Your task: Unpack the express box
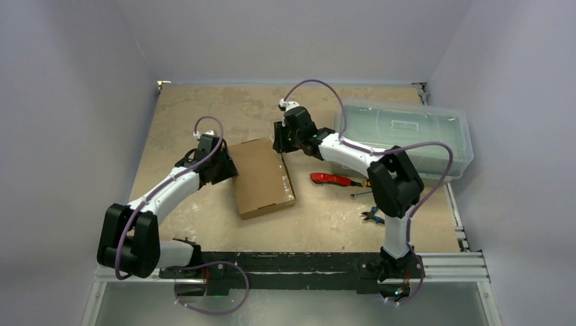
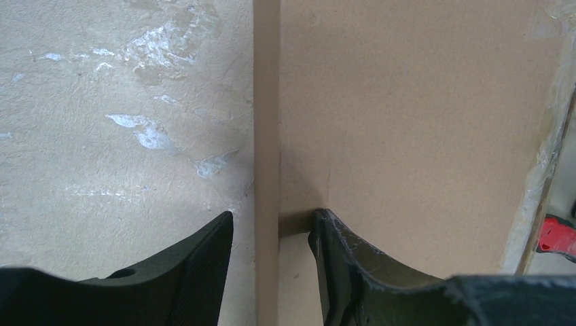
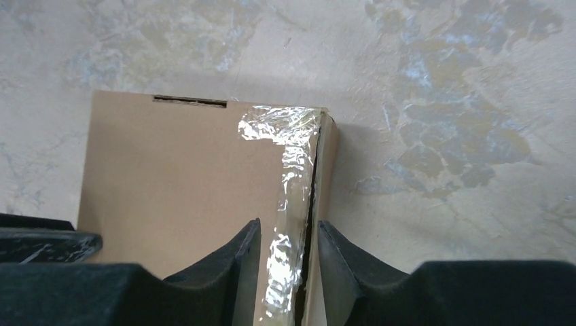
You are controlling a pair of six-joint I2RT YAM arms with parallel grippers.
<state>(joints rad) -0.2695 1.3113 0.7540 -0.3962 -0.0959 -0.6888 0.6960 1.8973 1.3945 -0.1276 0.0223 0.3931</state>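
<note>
Mottled tabletop (image 1: 204, 109) with one express box (image 1: 261, 178); left fingers (image 2: 197, 272) apart astride its edge, right fingers (image 3: 234, 272) astride tape (image 3: 285, 176), grip unclear.

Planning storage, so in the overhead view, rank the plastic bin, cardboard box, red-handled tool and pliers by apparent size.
Plastic bin, largest, partly behind the right arm.
Cardboard box next.
Red-handled tool.
Pliers look smallest, but the arm hides part, so tool versus pliers is unsure.

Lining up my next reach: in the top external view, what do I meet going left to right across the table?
left tool → express box → red utility knife → blue-handled pliers. The right tool and clear bin overlap others, so they are omitted.
</note>
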